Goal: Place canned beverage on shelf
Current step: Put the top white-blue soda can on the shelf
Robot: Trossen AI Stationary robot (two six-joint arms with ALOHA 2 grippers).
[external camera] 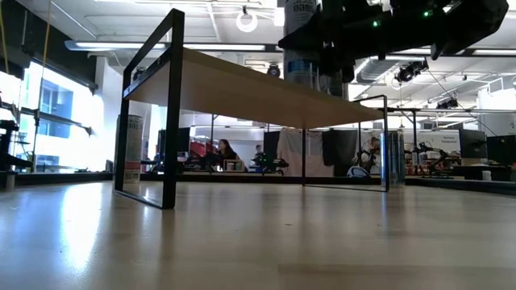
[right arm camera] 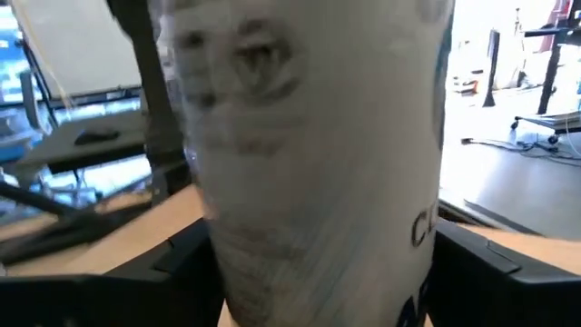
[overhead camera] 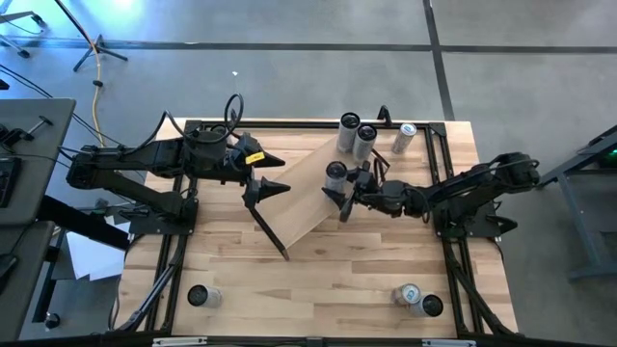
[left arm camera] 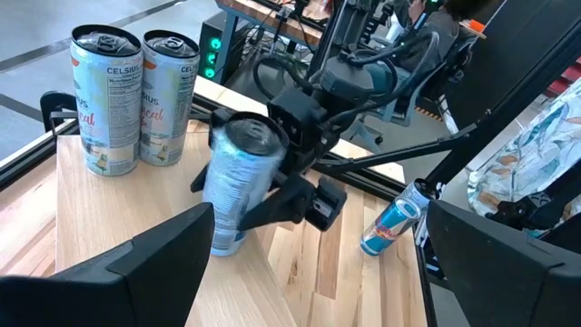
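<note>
The shelf (overhead camera: 308,198) is a pale board on black end brackets, standing slantwise mid-table; the low view shows it from below (external camera: 242,84). My right gripper (overhead camera: 339,185) is shut on a silver beverage can (overhead camera: 335,174) over the shelf's far half. The can also shows in the left wrist view (left arm camera: 238,177) and fills the right wrist view (right arm camera: 318,154). Whether its base touches the board, I cannot tell. My left gripper (overhead camera: 278,174) is open and empty above the shelf's left part, facing the can. My right gripper pinches the can's side wall (left arm camera: 263,195) about mid-height between its two fingers (left arm camera: 309,204). The fingers lie level and come from the table's right side. The can stands nearly upright, leaning slightly, with its base (left arm camera: 227,241) at the shelf's top.
Two tall cans (overhead camera: 357,130) stand by the shelf's far end, also seen in the left wrist view (left arm camera: 136,100). A small can (overhead camera: 405,138) stands upright at the far right. More cans are at the near left (overhead camera: 202,296) and near right (overhead camera: 419,299).
</note>
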